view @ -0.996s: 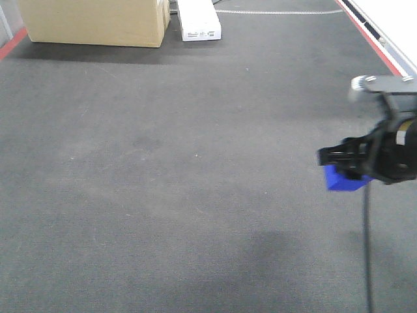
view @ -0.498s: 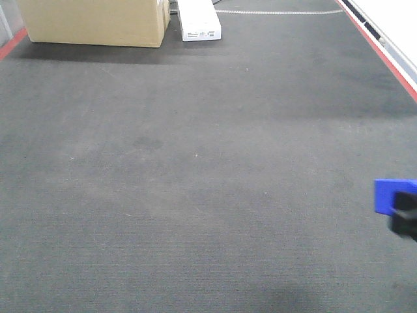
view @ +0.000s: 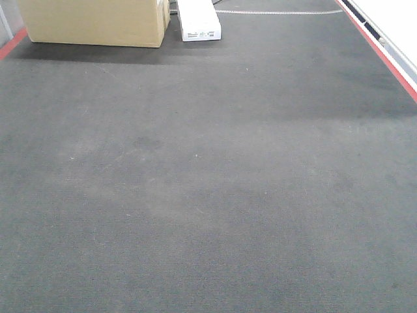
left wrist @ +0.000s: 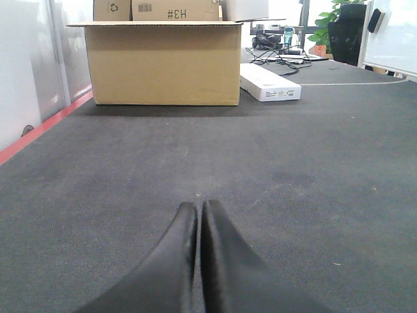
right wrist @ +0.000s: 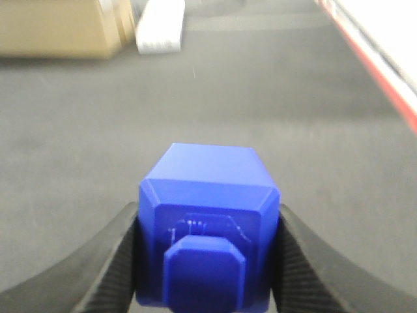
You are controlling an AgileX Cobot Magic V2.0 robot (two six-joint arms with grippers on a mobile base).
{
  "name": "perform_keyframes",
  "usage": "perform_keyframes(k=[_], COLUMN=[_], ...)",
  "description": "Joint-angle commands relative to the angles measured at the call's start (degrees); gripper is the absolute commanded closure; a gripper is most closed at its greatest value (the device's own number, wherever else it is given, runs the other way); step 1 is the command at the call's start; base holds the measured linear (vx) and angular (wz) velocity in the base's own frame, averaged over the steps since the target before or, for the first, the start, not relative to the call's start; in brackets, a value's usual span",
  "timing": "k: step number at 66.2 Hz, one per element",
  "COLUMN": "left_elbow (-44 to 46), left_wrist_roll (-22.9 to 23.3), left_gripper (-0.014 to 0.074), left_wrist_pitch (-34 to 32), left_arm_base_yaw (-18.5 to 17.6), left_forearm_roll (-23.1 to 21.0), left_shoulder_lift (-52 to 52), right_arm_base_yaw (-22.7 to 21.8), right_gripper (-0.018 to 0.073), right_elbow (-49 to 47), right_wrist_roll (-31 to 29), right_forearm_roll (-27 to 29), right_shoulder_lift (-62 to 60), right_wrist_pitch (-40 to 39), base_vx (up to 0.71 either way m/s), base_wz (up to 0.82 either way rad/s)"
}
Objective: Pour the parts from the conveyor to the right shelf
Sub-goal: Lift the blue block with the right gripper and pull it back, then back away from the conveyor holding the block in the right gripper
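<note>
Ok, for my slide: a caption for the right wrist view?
Right gripper clamps a blue part over the grey conveyor.

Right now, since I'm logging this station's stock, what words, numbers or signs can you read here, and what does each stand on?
"#H3": on the upper cardboard box in the left wrist view.
Barcode label on that box: digits too small to read.
Recycling sign: on the neighbouring box.
White flat box: side print too small to read.
On the blue part: raised marking, too blurred to read.

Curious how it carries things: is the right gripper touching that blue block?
Touching. The right wrist view shows the right gripper pressed flush against both sides of the blue block.
</note>
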State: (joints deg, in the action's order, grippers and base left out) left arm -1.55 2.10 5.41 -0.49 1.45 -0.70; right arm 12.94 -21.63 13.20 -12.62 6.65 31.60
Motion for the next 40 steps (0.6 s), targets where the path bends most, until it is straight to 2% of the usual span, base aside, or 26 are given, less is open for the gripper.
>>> perform_keyframes(k=[1,40], left_elbow=[1.1,1.1], left_wrist_roll=[0.4,0.4], left_gripper=[0.0603,0.0603], left_wrist_pitch=[-4.1,-4.1], left_arm_base_yaw=[-0.3,-0.3], left_forearm_roll=[-0.4,-0.4], left_shoulder_lift=[-0.7,2.2], right_arm_base_yaw=[0.1,0.1], right_gripper=[0.0564,0.0564], right_elbow=[0.5,1.1], right_wrist_roll=[-1.7,-1.7], right_forearm_roll=[-1.1,-1.3], right_shoulder_lift=[-2.6,-3.8], right_wrist_pitch=[-8.2,-9.3], base_vx=[0.0,0.0], base_wz=[0.0,0.0])
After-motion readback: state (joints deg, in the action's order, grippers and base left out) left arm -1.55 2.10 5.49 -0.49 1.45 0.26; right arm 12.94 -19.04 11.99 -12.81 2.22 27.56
